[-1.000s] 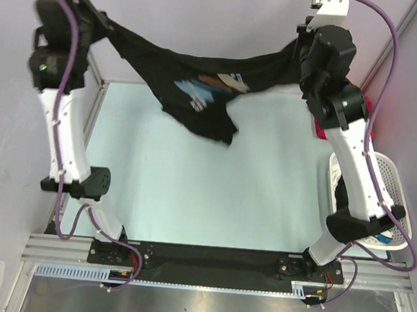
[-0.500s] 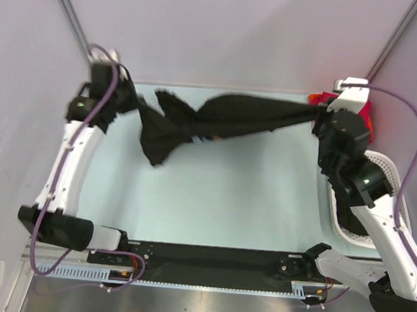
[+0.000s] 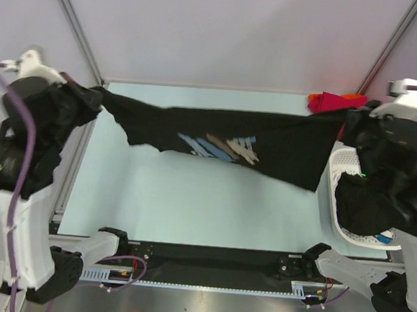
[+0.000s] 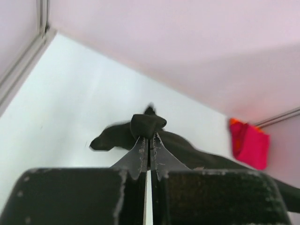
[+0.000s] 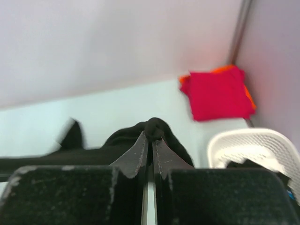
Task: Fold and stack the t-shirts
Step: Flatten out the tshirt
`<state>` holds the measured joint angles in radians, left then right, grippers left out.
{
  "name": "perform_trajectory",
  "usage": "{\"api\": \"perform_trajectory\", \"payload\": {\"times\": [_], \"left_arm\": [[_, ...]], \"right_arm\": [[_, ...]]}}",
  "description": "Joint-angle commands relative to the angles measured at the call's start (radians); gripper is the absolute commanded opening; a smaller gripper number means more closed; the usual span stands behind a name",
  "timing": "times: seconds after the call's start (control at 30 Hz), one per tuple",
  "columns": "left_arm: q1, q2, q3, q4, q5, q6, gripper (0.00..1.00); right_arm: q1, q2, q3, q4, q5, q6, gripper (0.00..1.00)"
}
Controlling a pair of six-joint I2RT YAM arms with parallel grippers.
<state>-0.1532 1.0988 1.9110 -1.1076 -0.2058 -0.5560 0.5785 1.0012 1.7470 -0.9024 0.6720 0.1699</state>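
— Where is the black t-shirt (image 3: 252,149)?

— Stretched out in the air across the far half of the table (image 3: 190,205), pulled wide from left to right. Its print (image 3: 220,147) of blue, brown and pale stripes faces up. The cloth hangs deeper on the right side than on the left.

— What has hold of it?

— Both arms. The left pincer (image 4: 149,140) is clamped tight on a bunched fold at the shirt's left end, fingers pressed together with cloth poking out past the tips. The right pincer (image 5: 151,139) is closed the same way on a knot of black cloth at the right end.

— And the other shirts?

— The red t-shirt (image 3: 333,103) lies folded in the far right corner of the table, on top of the orange t-shirt (image 3: 315,99), which shows only as an edge around it.

— Anything else nearby?

— A white lattice basket (image 5: 255,143) stands at the table's right edge, just in front of that pile. Something dark sits inside; I cannot tell what.
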Motion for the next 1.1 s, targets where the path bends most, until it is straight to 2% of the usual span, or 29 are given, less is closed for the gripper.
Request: {"api": "perform_trajectory", "payload": {"times": [0.0,0.23,0.37,0.4,0.5,0.63,0.67,0.77,0.83,0.9,0.93,0.97,1.0,1.03,1.07], "left_arm": [[-0.003,-0.022,0.085,-0.12,-0.017,0.031,0.0],[-0.002,-0.174,0.051,-0.201,0.009,0.062,0.0],[-0.002,-0.221,0.072,-0.213,0.048,0.079,0.0],[-0.002,-0.226,0.074,-0.213,0.055,0.08,0.0],[-0.002,-0.221,0.069,-0.215,0.057,0.09,0.0],[-0.002,-0.171,-0.019,-0.189,0.029,0.139,0.0],[-0.005,-0.15,-0.083,-0.158,0.019,0.143,0.0],[-0.003,-0.069,-0.16,-0.008,-0.004,0.148,0.0],[-0.003,0.017,-0.159,0.098,-0.009,0.177,0.0],[-0.003,0.209,-0.037,0.124,0.002,0.194,0.0],[-0.003,0.286,0.038,0.132,0.015,0.197,0.0],[-0.003,0.437,0.212,0.13,0.026,0.191,0.0],[-0.002,0.514,0.321,0.132,0.061,0.185,0.0],[-0.002,0.594,0.441,0.118,0.066,0.176,0.0],[0.003,0.731,0.661,0.123,0.083,0.166,0.0]], "right_arm": [[0.011,0.002,0.153,-0.159,-0.031,0.037,0.0],[-0.02,-0.111,0.16,-0.346,-0.116,0.109,0.0],[-0.192,-0.159,0.166,-0.382,-0.267,0.008,0.0],[-0.266,-0.165,0.163,-0.379,-0.325,-0.009,0.0],[-0.374,-0.176,0.135,-0.369,-0.418,-0.044,0.0],[-0.388,-0.194,-0.015,-0.313,-0.378,-0.015,0.0],[-0.39,-0.2,-0.103,-0.241,-0.361,-0.012,0.0],[-0.388,-0.171,-0.226,-0.04,-0.33,-0.033,0.0],[-0.388,-0.075,-0.299,0.07,-0.301,-0.046,0.0],[-0.385,0.021,-0.302,0.236,-0.29,-0.075,0.0],[-0.381,0.13,-0.282,0.278,-0.282,-0.087,0.0],[-0.368,0.198,-0.25,0.359,-0.27,-0.104,0.0],[-0.364,0.261,-0.21,0.385,-0.253,-0.124,0.0],[-0.361,0.38,-0.093,0.407,-0.249,-0.153,0.0],[-0.358,0.436,-0.027,0.436,-0.252,-0.167,0.0]]}}
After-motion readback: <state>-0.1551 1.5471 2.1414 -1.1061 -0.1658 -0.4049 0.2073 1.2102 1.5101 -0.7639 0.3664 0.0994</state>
